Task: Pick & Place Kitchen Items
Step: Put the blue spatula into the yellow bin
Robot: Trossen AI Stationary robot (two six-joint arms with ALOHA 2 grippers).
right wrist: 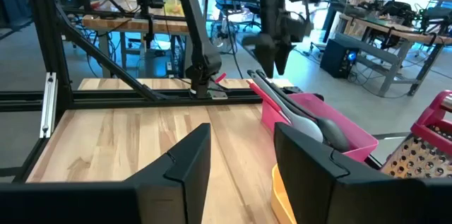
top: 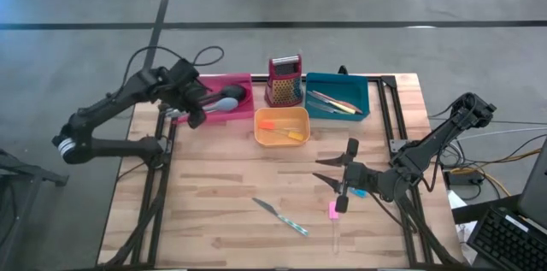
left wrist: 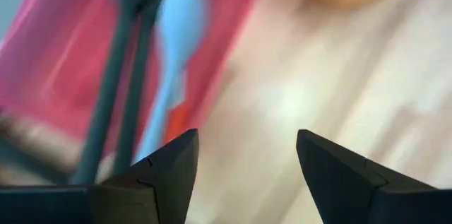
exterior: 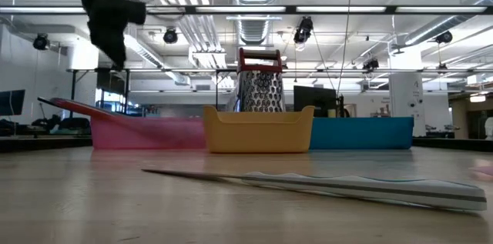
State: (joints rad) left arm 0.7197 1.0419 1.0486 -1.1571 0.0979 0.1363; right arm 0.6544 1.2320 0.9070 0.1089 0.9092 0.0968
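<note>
The left gripper point(top: 198, 110) is held above the pink tray point(top: 244, 83) at ten o'clock, its fingers point(left wrist: 169, 167) part open and empty; long spoons point(top: 224, 100) lie in that tray. The right gripper point(top: 340, 171) is seen low at four o'clock beside a pink piece point(top: 333, 210) and a blue piece point(top: 359, 192); its part-closed fingers grip nothing. A slim knife point(top: 280, 216) lies at six o'clock on the counter point(top: 214, 211) — light, stiff and likely slippery; it is best pinched across the handle.
</note>
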